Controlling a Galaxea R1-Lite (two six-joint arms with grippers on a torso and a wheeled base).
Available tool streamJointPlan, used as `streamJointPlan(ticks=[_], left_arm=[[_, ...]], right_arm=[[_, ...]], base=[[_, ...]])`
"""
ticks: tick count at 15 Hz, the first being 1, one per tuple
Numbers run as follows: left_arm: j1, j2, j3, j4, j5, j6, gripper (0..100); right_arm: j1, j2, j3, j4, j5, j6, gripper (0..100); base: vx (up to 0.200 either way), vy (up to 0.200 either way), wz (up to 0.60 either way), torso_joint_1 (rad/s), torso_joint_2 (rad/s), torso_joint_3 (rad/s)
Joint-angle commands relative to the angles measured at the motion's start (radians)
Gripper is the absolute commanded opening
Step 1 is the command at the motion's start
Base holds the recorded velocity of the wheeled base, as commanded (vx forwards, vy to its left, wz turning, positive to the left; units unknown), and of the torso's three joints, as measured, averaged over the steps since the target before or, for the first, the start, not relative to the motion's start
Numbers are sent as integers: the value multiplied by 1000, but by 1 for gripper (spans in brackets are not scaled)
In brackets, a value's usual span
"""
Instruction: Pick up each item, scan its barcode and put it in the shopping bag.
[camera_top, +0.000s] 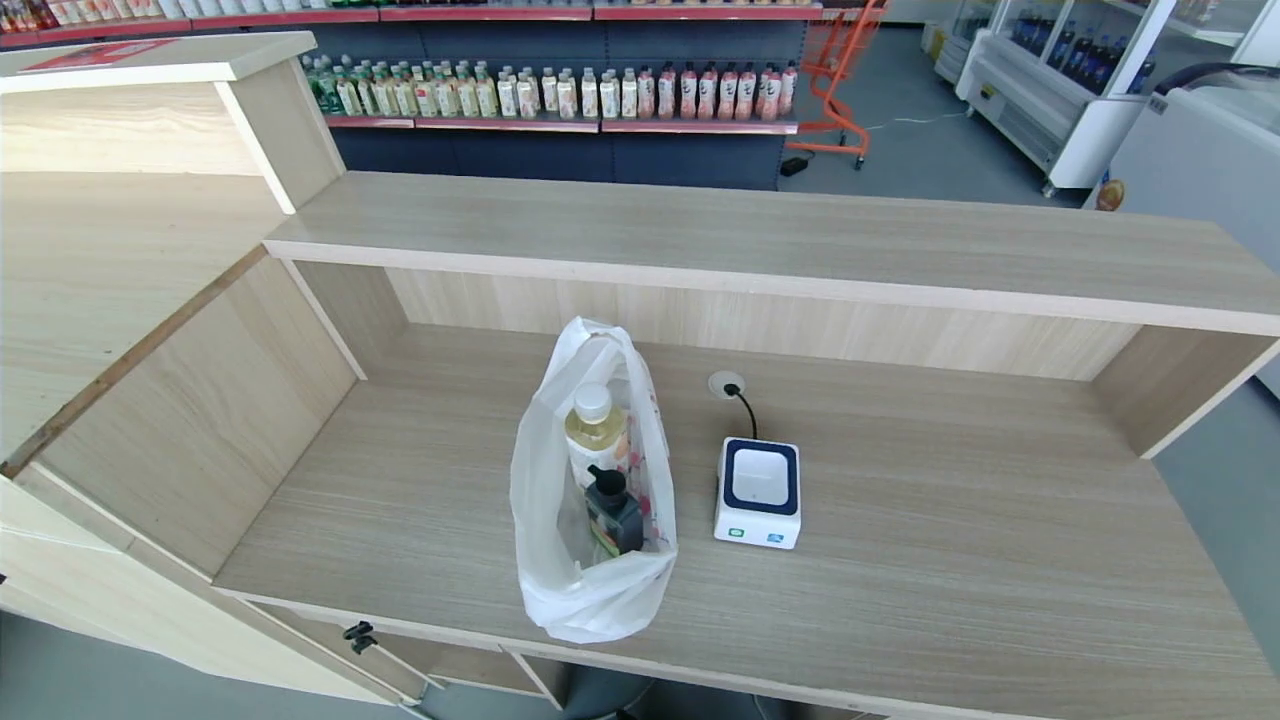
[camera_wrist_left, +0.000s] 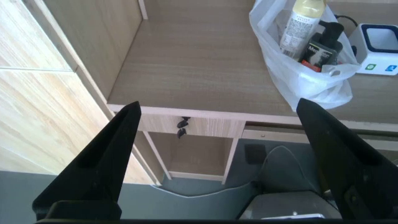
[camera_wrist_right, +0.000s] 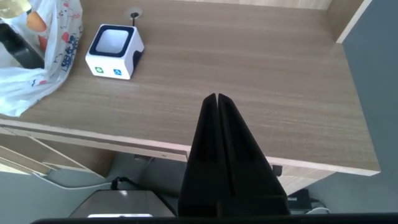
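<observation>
A white plastic shopping bag (camera_top: 590, 560) stands open on the wooden counter (camera_top: 950, 560). Inside it are a pale tea bottle with a white cap (camera_top: 597, 425) and a dark bottle with a black cap (camera_top: 612, 510). Both also show in the bag (camera_wrist_left: 311, 81) in the left wrist view. The white barcode scanner with a dark blue top (camera_top: 758, 490) sits just right of the bag, cabled to a hole in the counter. My left gripper (camera_wrist_left: 217, 162) hangs open above the counter's front edge, left of the bag. My right gripper (camera_wrist_right: 216, 102) is shut, held off the counter's front edge, right of the scanner (camera_wrist_right: 114, 50).
A raised wooden ledge (camera_top: 760, 240) runs along the back of the counter, with side walls at left and right. A cabinet latch (camera_top: 358, 634) sits under the front edge. Shelves of bottles (camera_top: 560, 90) and an orange trolley stand far behind.
</observation>
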Motion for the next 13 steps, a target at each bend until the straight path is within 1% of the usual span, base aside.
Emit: streamJointPlan(ticks=[1, 4, 13], left_arm=[[-2, 3, 0, -1, 0, 1, 100], [-2, -3, 0, -1, 0, 0, 100], [-2, -3, 1, -1, 0, 0, 100]], right_arm=[[-2, 4, 0, -1, 1, 0, 0], [-2, 4, 0, -1, 1, 0, 0], [-2, 4, 0, -1, 1, -6, 0]], base=[[200, 0, 0, -7, 7, 2], [0, 0, 0, 35, 6, 1], [0, 0, 0, 0, 0, 0]])
